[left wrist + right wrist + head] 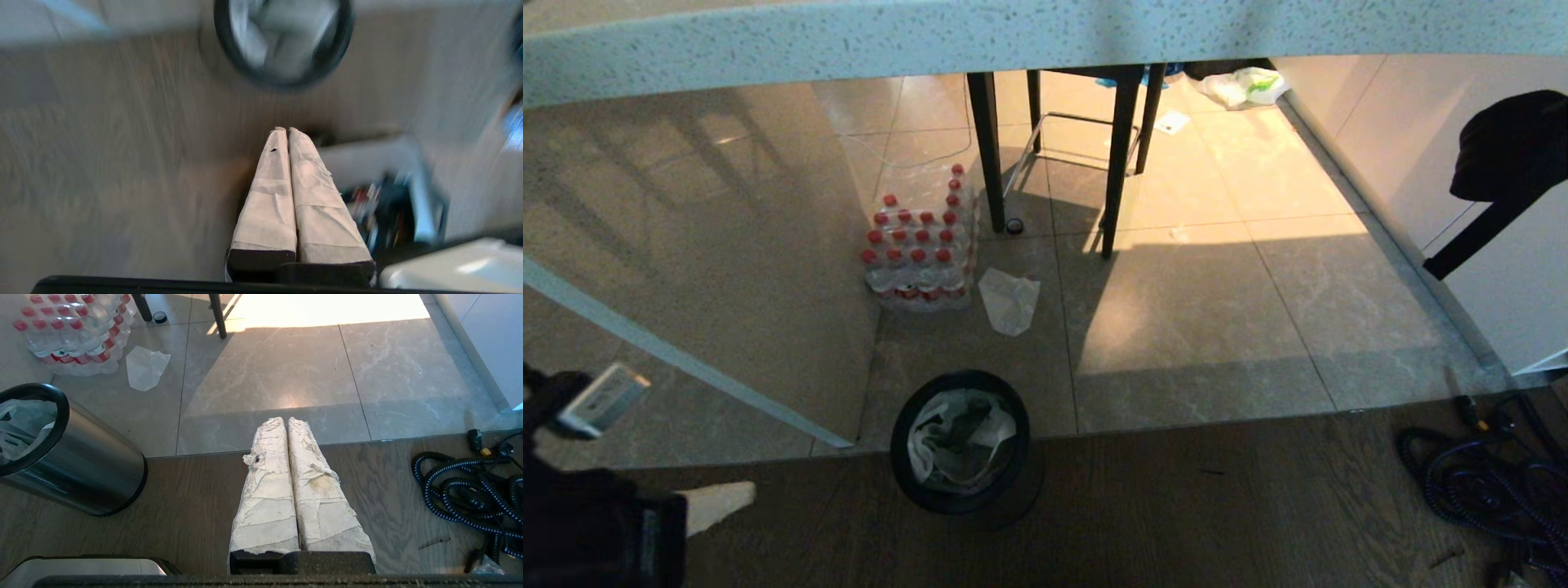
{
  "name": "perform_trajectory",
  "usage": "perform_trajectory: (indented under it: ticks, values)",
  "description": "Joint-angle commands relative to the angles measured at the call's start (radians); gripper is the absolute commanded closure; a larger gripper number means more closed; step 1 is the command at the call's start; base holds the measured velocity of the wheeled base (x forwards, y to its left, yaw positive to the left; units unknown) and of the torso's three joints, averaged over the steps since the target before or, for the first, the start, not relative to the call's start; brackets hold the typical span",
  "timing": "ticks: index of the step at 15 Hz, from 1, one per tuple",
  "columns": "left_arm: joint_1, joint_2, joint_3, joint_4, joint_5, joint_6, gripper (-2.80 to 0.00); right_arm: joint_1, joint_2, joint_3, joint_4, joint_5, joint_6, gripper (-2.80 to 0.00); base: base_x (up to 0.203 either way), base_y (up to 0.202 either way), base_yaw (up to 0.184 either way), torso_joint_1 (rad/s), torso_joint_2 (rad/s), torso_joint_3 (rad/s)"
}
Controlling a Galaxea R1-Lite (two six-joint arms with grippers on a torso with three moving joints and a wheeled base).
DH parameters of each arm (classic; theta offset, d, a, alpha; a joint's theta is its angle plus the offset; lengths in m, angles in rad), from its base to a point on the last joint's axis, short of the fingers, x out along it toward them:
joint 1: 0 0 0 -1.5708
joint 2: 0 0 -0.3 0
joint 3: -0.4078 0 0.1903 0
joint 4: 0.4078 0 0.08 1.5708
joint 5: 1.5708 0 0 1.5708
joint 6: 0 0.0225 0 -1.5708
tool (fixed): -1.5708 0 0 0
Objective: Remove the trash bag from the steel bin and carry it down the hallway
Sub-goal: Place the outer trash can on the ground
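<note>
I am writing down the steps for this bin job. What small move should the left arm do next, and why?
Probably open the left gripper and bring it over the steel bin. Its fingers are shut and empty, off to the bin's side above the wood floor, while the trash bag sits untouched inside the black rim. The right gripper is shut too, low over the floor.

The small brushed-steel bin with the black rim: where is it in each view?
Head view: steel bin at lower centre, seen from above, on the wood floor's edge.
Left wrist view: blurred, at top centre.
Right wrist view: at the left edge.
Shared landmark: the white bag crumpled inside it.
</note>
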Motion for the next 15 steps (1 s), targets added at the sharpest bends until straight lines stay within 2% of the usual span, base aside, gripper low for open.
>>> perform_trajectory:
  ticks: [1, 5, 8, 9, 11, 12, 13, 14, 15]
  values:
    - [-0.02, 0.266, -0.041, 0.003, -0.001, 0.023, 0.0, 0.0, 0.0, 0.037, -0.001, 0.001, 0.0, 0.0, 0.0, 0.0, 0.0, 0.0, 0.0, 0.0]
    - [-0.05, 0.607, -0.198, -0.015, 0.005, 0.042, 0.0, 0.0, 0.0, 0.037, -0.001, 0.001, 0.0, 0.0, 0.0, 0.0, 0.0, 0.0, 0.0, 0.0]
    - [-0.108, 0.803, -0.249, -0.16, 0.021, -0.049, 0.0, 0.0, 0.0, 0.037, -0.001, 0.001, 0.0, 0.0, 0.0, 0.0, 0.0, 0.0, 0.0, 0.0]
    - [-0.139, 0.866, -0.263, -0.216, 0.064, -0.083, 0.0, 0.0, 0.0, 0.037, -0.001, 0.001, 0.0, 0.0, 0.0, 0.0, 0.0, 0.0, 0.0, 0.0]
    - [-0.217, 0.975, -0.295, -0.328, 0.228, -0.139, 0.0, 0.0, 0.0, 0.037, -0.001, 0.001, 0.0, 0.0, 0.0, 0.0, 0.0, 0.0, 0.0, 0.0]
    - [-0.233, 0.988, -0.31, -0.358, 0.249, -0.155, -2.8, 0.0, 0.0, 0.037, -0.001, 0.001, 0.0, 0.0, 0.0, 0.0, 0.0, 0.0, 0.0, 0.0]
    - [-0.237, 0.976, -0.327, -0.364, 0.222, -0.171, -2.8, 0.0, 0.0, 0.037, -0.001, 0.001, 0.0, 0.0, 0.0, 0.0, 0.0, 0.0, 0.0, 0.0]
    - [-0.237, 0.964, -0.35, -0.36, 0.216, -0.209, -2.8, 0.0, 0.0, 0.037, -0.001, 0.001, 0.0, 0.0, 0.0, 0.0, 0.0, 0.0, 0.0, 0.0]
    - [-0.238, 0.955, -0.353, -0.359, 0.216, -0.22, -2.8, 0.0, 0.0, 0.037, -0.001, 0.001, 0.0, 0.0, 0.0, 0.0, 0.0, 0.0, 0.0, 0.0]
